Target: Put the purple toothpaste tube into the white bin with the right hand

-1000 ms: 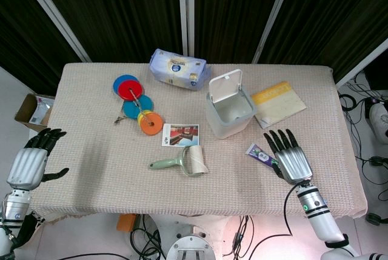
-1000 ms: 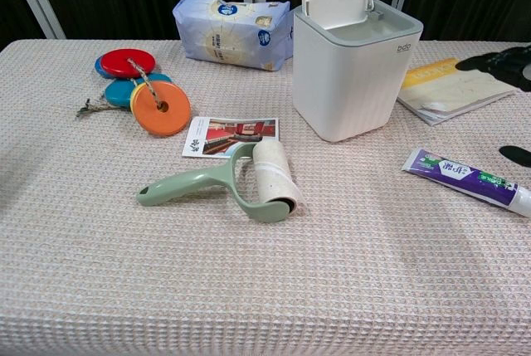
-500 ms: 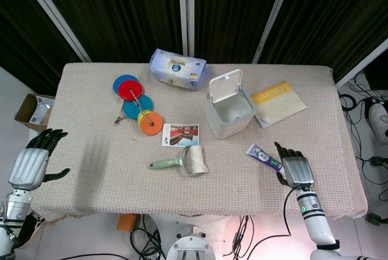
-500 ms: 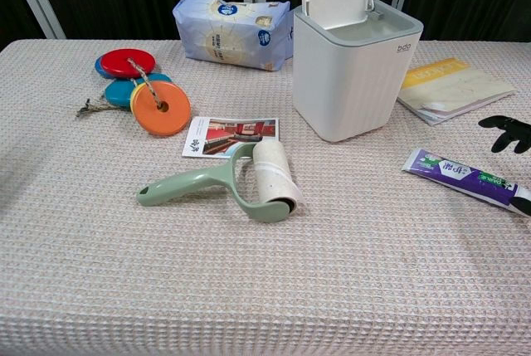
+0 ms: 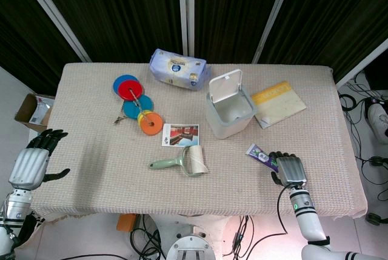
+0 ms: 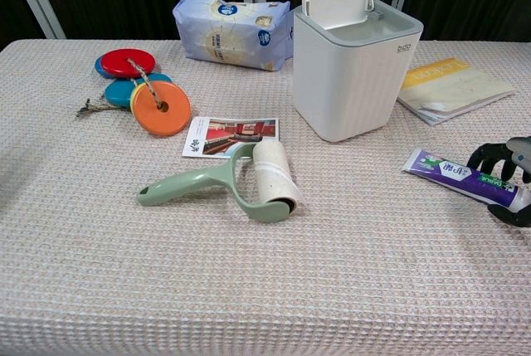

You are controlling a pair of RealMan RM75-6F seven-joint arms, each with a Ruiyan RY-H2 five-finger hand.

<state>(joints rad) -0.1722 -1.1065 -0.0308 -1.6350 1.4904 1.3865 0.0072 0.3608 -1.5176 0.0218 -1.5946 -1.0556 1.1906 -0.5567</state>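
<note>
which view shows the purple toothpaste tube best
The chest view: the purple toothpaste tube lies close and large, its label print visible, with the right robot hand curling around its cap end at the frame edge. The head view shows the tube small, its far end hidden under that hand.

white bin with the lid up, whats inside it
In the head view the white bin looks empty, with only its pale inner walls and floor showing. The near inner wall is hidden by the rim, and the chest view shows only its outside. The toothpaste tube lies on the table.
</note>
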